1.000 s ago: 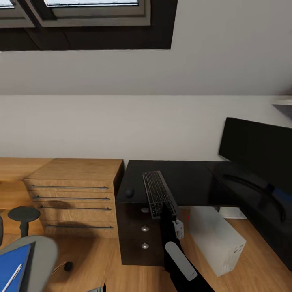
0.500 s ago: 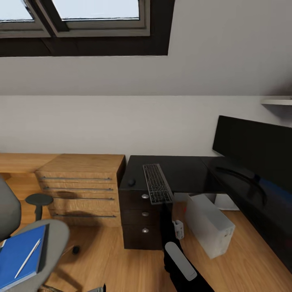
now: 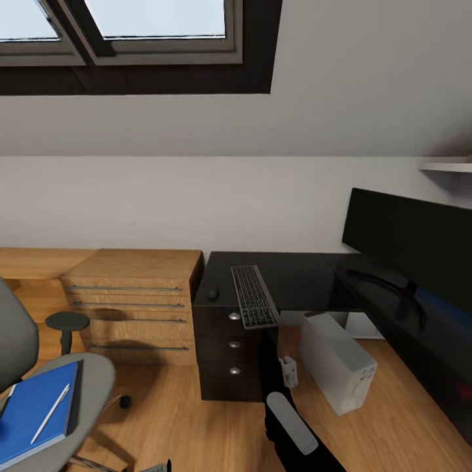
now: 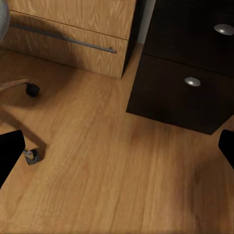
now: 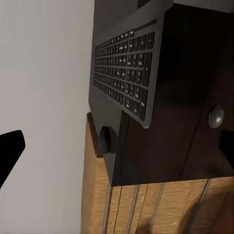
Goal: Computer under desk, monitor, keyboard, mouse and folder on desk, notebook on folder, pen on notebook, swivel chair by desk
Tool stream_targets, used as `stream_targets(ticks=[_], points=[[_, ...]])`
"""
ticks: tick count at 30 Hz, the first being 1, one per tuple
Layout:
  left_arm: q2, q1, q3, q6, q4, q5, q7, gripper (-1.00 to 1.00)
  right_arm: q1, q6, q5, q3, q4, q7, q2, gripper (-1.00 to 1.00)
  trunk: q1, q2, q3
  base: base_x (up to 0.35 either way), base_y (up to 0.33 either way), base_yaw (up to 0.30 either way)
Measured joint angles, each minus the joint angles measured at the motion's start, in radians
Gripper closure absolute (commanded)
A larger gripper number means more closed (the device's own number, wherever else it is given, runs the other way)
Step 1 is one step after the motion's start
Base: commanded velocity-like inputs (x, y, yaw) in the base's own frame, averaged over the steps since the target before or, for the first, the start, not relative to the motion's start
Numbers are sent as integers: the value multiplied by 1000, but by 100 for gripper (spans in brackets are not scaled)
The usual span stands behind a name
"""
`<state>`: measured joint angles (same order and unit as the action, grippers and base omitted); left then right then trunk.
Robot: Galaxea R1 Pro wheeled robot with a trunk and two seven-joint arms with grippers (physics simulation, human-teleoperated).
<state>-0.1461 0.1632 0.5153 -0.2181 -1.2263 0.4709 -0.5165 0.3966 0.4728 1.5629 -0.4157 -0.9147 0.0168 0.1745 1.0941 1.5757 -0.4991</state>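
Note:
The keyboard [image 3: 253, 305] lies on the black desk [image 3: 301, 282], overhanging its front edge, with the small dark mouse [image 3: 213, 294] to its left. The monitor [image 3: 413, 242] stands on the desk's right wing. The grey computer [image 3: 337, 360] sits on the floor under the desk. At lower left is the swivel chair [image 3: 98, 380], with the blue folder [image 3: 33, 416] on its seat, the pen [image 3: 51, 413] on the folder and a dark notebook edge [image 3: 77, 393] beside it. My right gripper [image 5: 117, 146] is open, facing the keyboard [image 5: 124, 73] and mouse [image 5: 105, 139]. My left gripper [image 4: 117, 151] is open over the floor.
A light-wood dresser [image 3: 131, 301] stands left of the desk's black drawer unit [image 3: 229, 354]. My right arm [image 3: 292, 419] reaches up in front of the drawers. Chair casters [image 4: 32, 89] rest on the plank floor [image 4: 107, 161] near my left gripper. Skylights sit in the sloped ceiling.
The view has pulled back from the desk and shifted, so the chair with the folder and pen shows more fully. The desk's things have kept their places.

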Motion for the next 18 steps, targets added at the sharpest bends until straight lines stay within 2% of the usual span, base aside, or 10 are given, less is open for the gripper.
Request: stream_targets(ticks=[2,5,9,12,13,14,18], points=[[0,0,0,1,0,0,0,-100,0,0,-1,1,8,0,0,-100,-8,-14,6,-1,0,0],[3,0,0,2,0,1,-1,-100,7,5,-14,2,70,10,0,-100,-19,-35,16,0,0,0],[4,0,-3,4,1,2,-1,-100,30,8,-74,3,161,15,0,-100,-34,-63,28,0,0,0],[4,0,-4,5,8,2,0,-100,38,9,-138,3,217,17,0,-100,-46,-84,38,0,0,0],[5,0,-3,6,16,2,0,-100,41,10,-188,4,252,18,0,-100,-50,-91,41,0,0,0],[6,0,-1,6,31,2,0,-100,45,29,-324,8,338,19,0,-100,-54,-98,44,0,0,0],[7,0,1,7,36,1,0,-100,47,81,-431,10,428,19,0,-100,-69,-126,56,0,0,0]])
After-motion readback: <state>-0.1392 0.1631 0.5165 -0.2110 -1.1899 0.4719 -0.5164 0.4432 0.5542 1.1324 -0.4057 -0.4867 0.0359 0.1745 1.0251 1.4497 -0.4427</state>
